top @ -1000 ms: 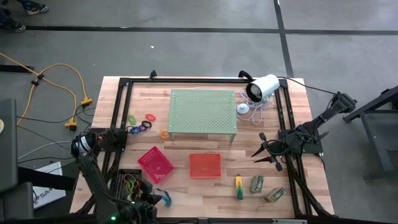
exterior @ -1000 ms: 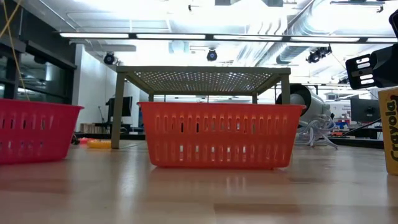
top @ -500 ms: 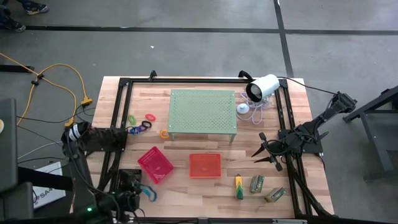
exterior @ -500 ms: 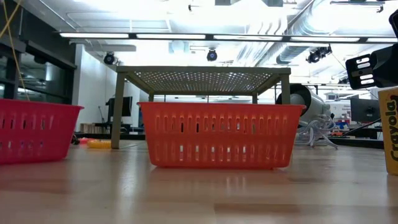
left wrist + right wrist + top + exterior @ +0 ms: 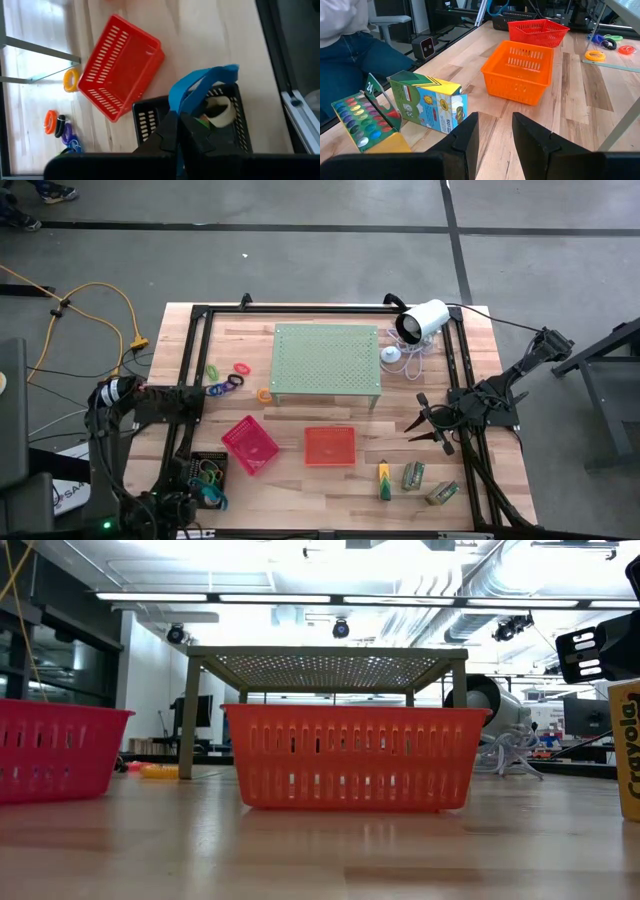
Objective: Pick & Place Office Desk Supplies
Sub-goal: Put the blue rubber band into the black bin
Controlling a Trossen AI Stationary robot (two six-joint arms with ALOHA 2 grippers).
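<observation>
Presently my left hand, pinched shut on a blue rubber band, has pulled back from beside the pink tray to over the black tray; release appears next. My right hand waits half-open, empty.

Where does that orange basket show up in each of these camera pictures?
High view: the orange basket sits low in the middle, just below the pale green stand.
Low view: it fills the centre, the stand rising behind it.
Left wrist view: not in it; the basket there is the pink-red one.
Right wrist view: centre right, the pink-red basket beyond it.
Shared landmark: that pink-red basket beside it.
</observation>
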